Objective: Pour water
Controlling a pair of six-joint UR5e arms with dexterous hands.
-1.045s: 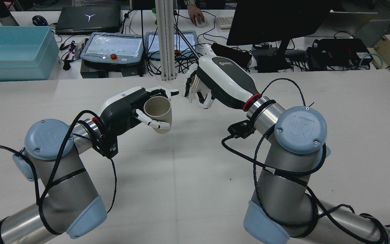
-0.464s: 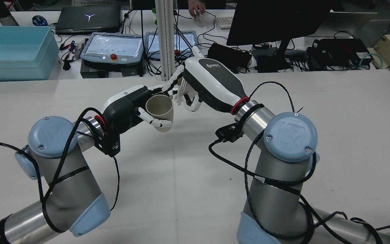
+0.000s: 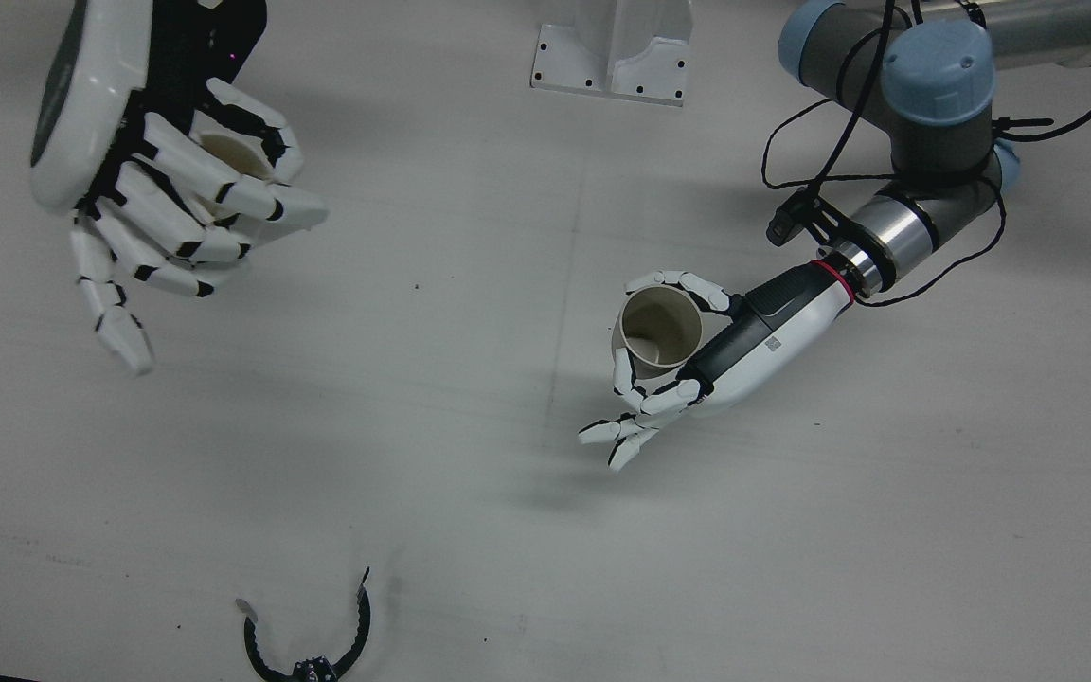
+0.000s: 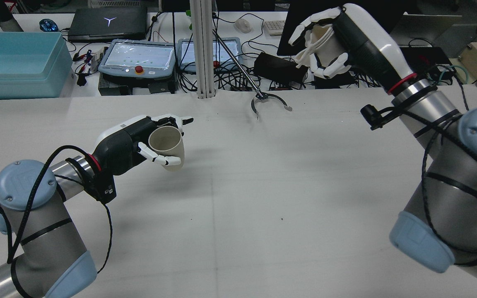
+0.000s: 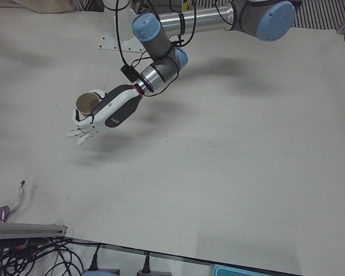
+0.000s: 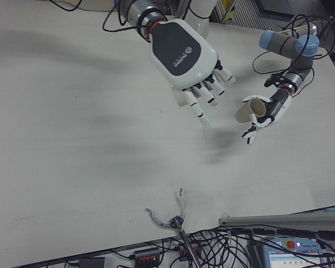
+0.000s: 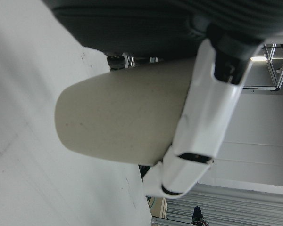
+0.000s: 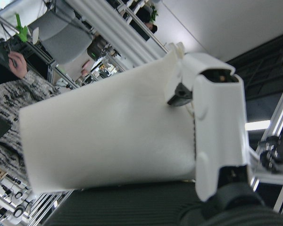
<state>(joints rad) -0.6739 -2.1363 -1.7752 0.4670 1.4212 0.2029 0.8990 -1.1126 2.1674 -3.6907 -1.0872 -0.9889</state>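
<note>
- The work surface is a wide white table (image 4: 263, 198), mostly bare. Behind its far edge stands a desk with 2 teach pendants (image 4: 137, 58), a laptop (image 4: 106, 22), a dark monitor, many cables and a light blue tub (image 4: 15, 62).
- At the far edge of the table, a thin rod carries a small open clamp (image 4: 269, 101) that rests on the surface.
- The left hand (image 4: 133, 142) holds a beige cup (image 4: 167, 147) low over the table, near the middle. The fingers are closed around the cup wall, with some fingers stretched out past it.
- This cup leans only a little, and its mouth faces upward. I think it is held so because it is the cup that receives.
- In the front view, the inside of the beige cup looks mostly empty. I cannot tell whether any water is in it.
- The right hand (image 4: 342, 39) is raised high above the far right part of the table, well apart from the left hand. Its fingers are wrapped around a white cup (image 4: 323, 43).
- The white cup is held roughly upright, mouth toward the top. From this I judge that no pouring into the beige cup can happen at this moment, because the 2 cups are too far apart.
</note>
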